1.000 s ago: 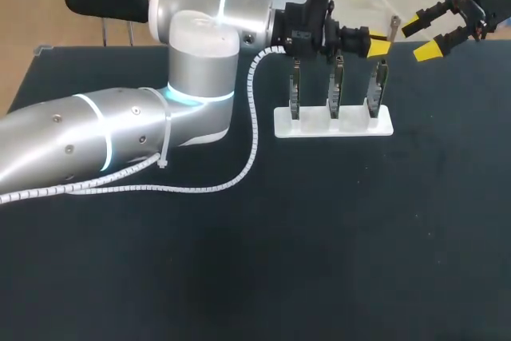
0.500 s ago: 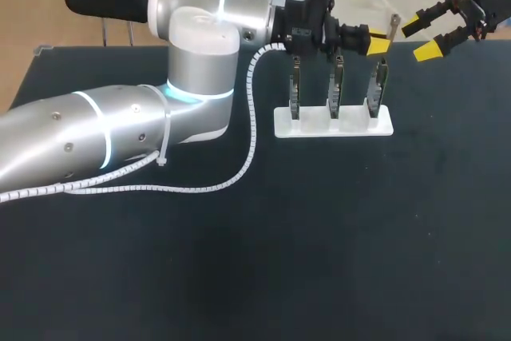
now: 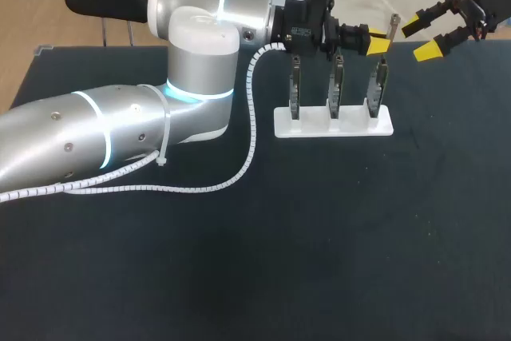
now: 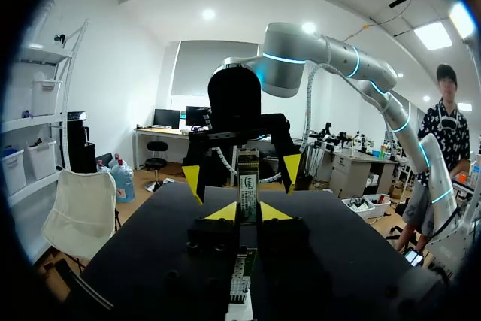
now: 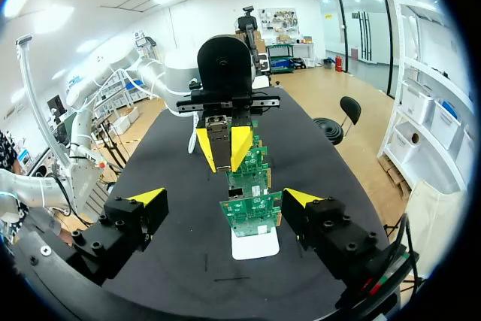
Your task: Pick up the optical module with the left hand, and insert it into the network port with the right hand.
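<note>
Over the last second your left arm (image 3: 120,129) has kept its wrist almost still by the row of boards. In the final half second it has hardly shifted.

The dark worktop (image 3: 319,237) carries a white stand (image 3: 334,123) with three green circuit boards (image 3: 335,85) upright in it, side by side. The left arm comes in from its own side and reaches past the middle, above the boards.

The left tool (image 3: 375,41) is clamped on the optical module (image 3: 393,25), which sticks out beyond the yellow tips, above the board nearest your right arm. The left wrist view shows it well: the module (image 4: 248,180) stands between the two closed fingers of the left tool (image 4: 249,212). The right tool (image 3: 421,37) waits near the worktop's far right corner with its fingers spread wide and nothing in them. In its own view the right tool (image 5: 224,198) looks straight along the boards (image 5: 252,212) at the left tool (image 5: 223,148).

The pick-up looks done, so the handover is the step in hand. Next, bring the module's free end between the right fingers, close them, and only then release the left. Which board carries the target port I cannot tell.
</note>
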